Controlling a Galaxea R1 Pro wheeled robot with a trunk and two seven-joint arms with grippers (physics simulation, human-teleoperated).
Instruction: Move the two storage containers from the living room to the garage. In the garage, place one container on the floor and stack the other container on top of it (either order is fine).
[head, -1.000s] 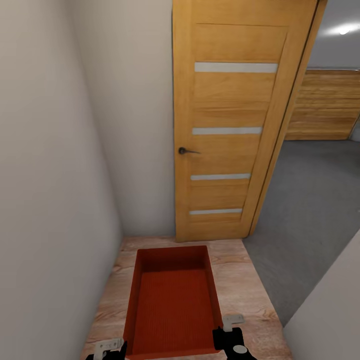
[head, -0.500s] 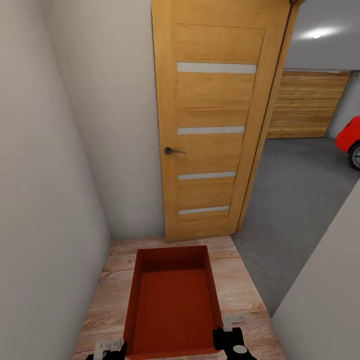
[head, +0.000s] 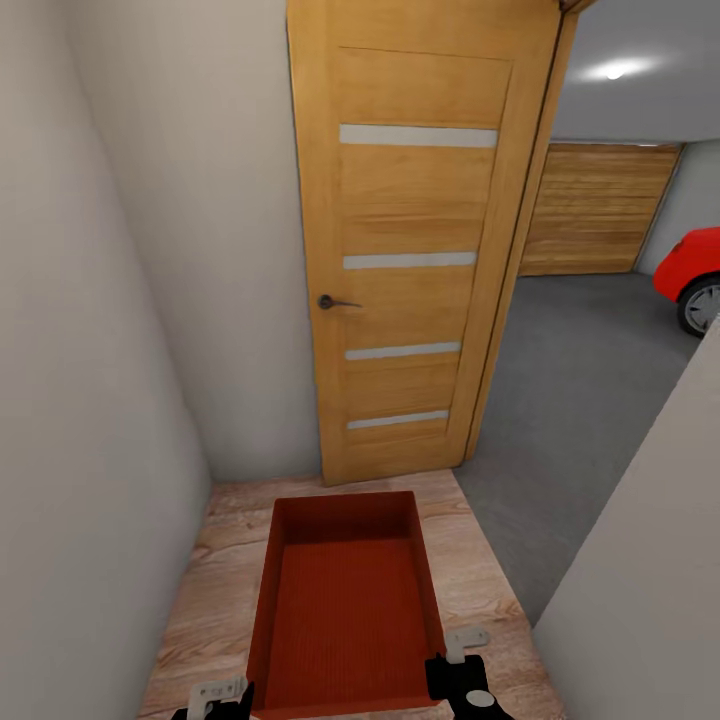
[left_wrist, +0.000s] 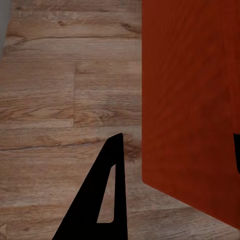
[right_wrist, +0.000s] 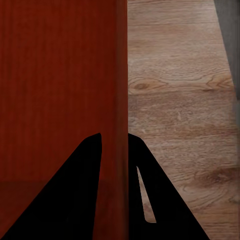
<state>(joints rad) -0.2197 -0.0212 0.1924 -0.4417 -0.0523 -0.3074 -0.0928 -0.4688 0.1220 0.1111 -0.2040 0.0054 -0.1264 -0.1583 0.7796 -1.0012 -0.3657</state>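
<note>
While the robot stands at the end of a narrow passage, one storage container rides between both arms, low in the head view, open top up and nothing inside. Right gripper: jaws clamped on the container's side wall, one finger each side of the thin edge. Left gripper: one dark finger stands outside the red wall, the other just shows at the frame edge; the wall lies between them, but whether they press on it I cannot tell.

Beneath the container, light wood plank flooring. Task looks mid-carry: this bin is not yet set down in the garage, and no stack is made.

Ahead, a wooden door swung open against the white wall on the left. To its right, the opening onto the dark grey garage floor. Farther in, a plank garage door and the nose of a red car.

Obstacles, as I judge: door leaf straight ahead and the near white wall at right pinch the way; a turn right is needed to pass.
</note>
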